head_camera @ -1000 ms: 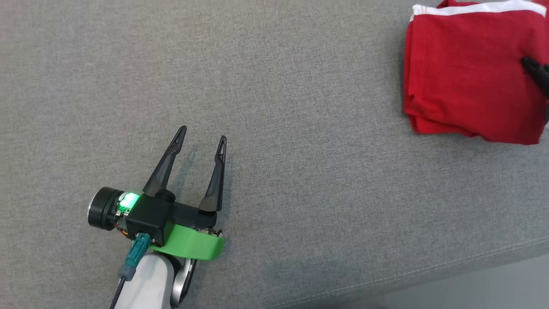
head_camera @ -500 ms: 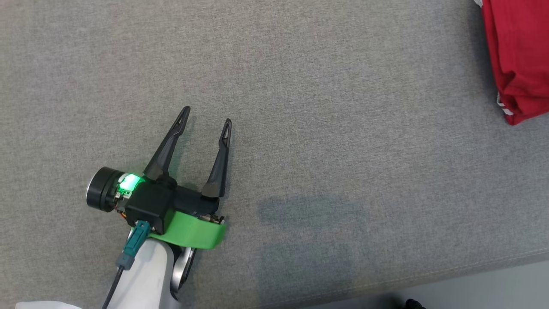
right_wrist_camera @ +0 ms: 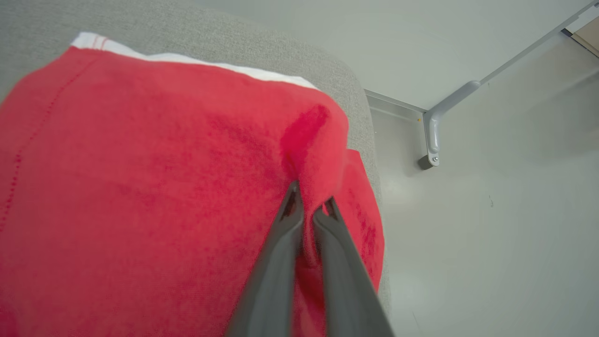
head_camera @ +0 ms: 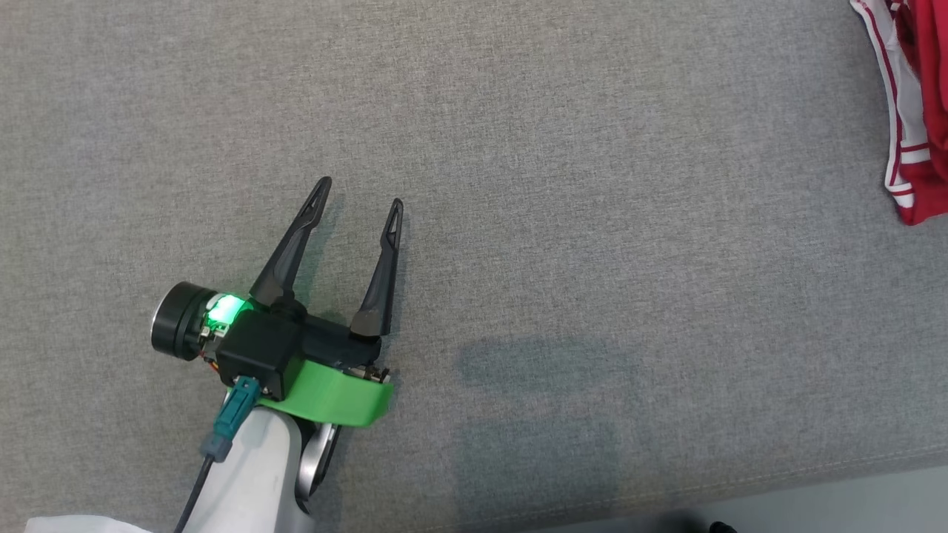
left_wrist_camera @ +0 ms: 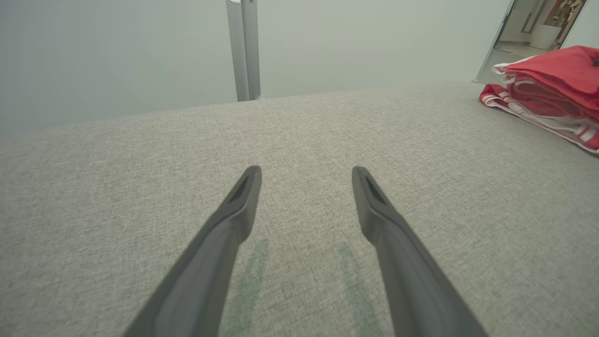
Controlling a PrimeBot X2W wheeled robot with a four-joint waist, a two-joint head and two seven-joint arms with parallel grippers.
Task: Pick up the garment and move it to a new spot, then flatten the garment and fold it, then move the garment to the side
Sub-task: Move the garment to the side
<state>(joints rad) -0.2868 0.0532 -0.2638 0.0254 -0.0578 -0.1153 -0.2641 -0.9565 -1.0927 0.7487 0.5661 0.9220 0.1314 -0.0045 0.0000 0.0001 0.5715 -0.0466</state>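
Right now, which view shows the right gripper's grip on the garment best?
Right wrist view: right gripper shut on a fold of the garment. Left wrist view shows its folded stack; head view, its striped edge.

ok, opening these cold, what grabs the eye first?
The red garment with white trim, bright against the grey upholstered surface, at the head view's top right edge. The right gripper is shut on a pinch of its cloth near the surface's corner. The left gripper, green-banded with a lit green light, hangs open over bare grey at the head view's lower left.
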